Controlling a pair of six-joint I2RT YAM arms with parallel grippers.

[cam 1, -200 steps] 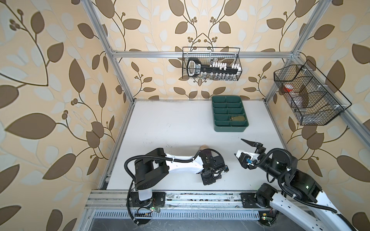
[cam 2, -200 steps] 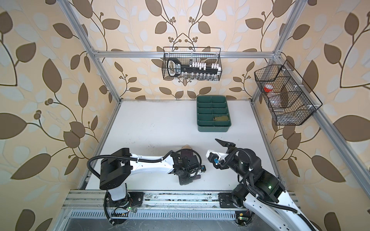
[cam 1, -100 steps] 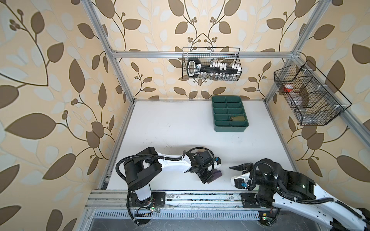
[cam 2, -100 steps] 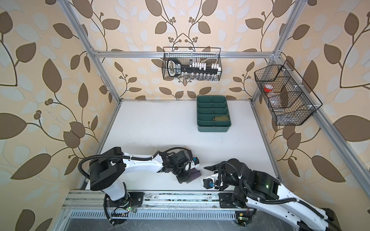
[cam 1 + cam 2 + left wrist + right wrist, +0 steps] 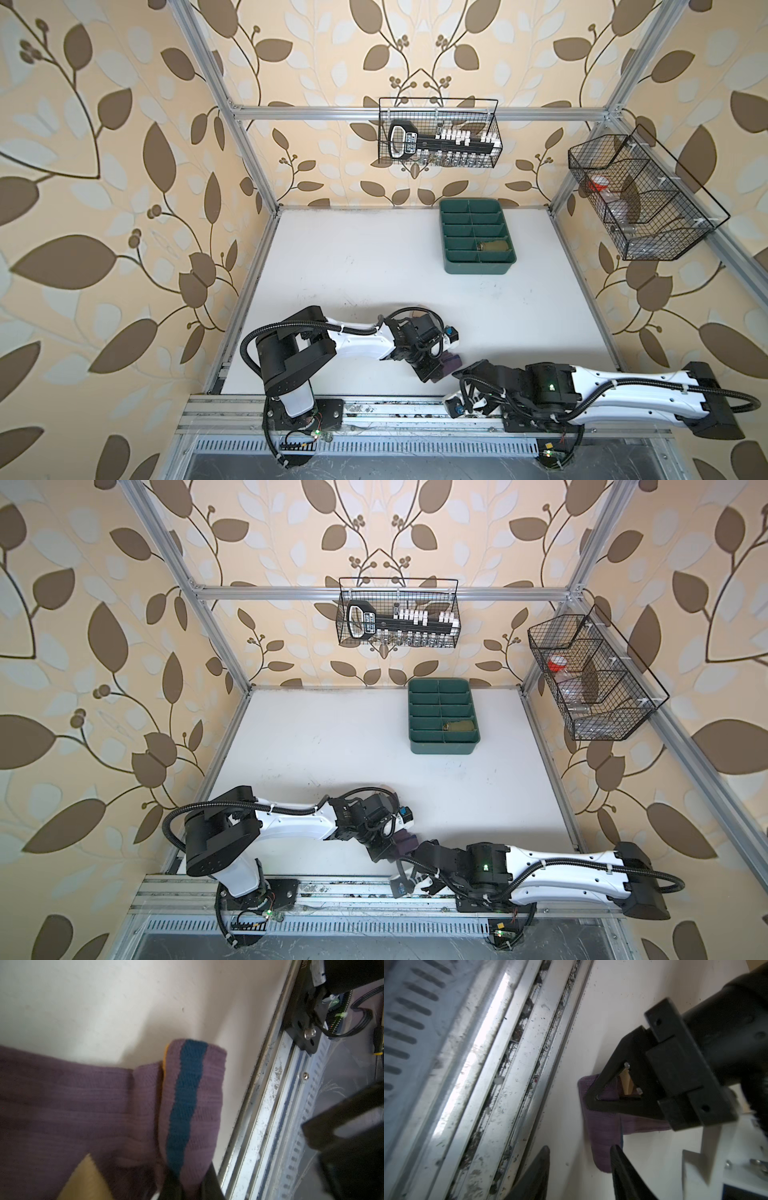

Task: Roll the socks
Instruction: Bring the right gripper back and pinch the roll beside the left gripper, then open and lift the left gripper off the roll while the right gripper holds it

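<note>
The purple sock, with a navy stripe at its cuff and a mustard patch, lies near the table's front edge, seen in both top views. My left gripper is shut on the folded cuff. My right gripper stands open just beside it. The sock's free end lies between the right fingers, close to one fingertip. An olive green sock sits bundled in a compartment of the tray.
The dark green divided tray stands at the back right. Wire baskets hang on the back wall and the right wall. The aluminium front rail runs right next to both grippers.
The right arm swung down to the front edge beside the purple sock, and its jaws narrowed. The left gripper held the sock in place, still shut on it.
</note>
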